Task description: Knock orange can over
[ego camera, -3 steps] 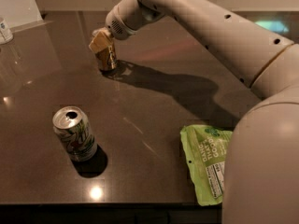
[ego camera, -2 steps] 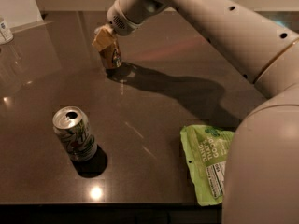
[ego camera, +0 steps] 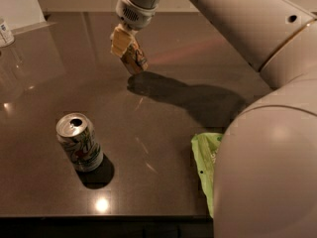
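The orange can [ego camera: 135, 59] is at the far middle of the dark table [ego camera: 163, 148]. It leans steeply, its top to the upper left and its base to the lower right, just above its own shadow. My gripper [ego camera: 122, 41] reaches down from the arm above, its pale fingers [ego camera: 119, 37] closed on the can's upper end. The top of the can is hidden by the fingers.
A white-and-green can [ego camera: 79, 142] with an open top stands upright at the front left. A green snack bag [ego camera: 208, 167] lies at the front right, partly hidden by my arm's body [ego camera: 267, 172]. A small white bottle [ego camera: 5, 32] stands at the far left edge.
The gripper has moved right with the orange can. The can, which stood nearly upright before, now leans strongly to one side.
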Motion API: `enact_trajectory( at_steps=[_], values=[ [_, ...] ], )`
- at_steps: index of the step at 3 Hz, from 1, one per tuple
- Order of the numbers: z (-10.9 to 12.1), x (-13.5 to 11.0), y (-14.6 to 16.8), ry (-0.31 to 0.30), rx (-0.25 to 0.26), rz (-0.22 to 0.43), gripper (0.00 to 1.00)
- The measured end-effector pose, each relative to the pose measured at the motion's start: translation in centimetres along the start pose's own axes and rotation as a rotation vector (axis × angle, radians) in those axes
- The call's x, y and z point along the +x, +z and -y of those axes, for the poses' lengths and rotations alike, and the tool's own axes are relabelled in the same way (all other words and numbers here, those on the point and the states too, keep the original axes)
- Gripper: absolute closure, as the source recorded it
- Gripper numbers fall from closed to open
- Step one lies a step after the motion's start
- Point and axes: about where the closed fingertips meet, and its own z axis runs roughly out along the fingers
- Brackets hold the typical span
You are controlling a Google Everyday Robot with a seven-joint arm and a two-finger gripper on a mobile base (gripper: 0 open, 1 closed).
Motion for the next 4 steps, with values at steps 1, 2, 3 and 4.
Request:
enact_trajectory(
  at_steps=[1, 2, 3, 4],
  values=[
    [-1.6, 3.1, 0.2, -0.068, -0.064, -0.176, 1.00],
    [-2.3, 5.5, 0.6, -0.127, -0.114, -0.307, 0.81],
    [-2.4, 7.0, 0.9, -0.182, -0.125, -0.398, 0.59],
    [-2.2, 8.1, 1.5, -0.216, -0.137, -0.450, 0.35]
  ],
)
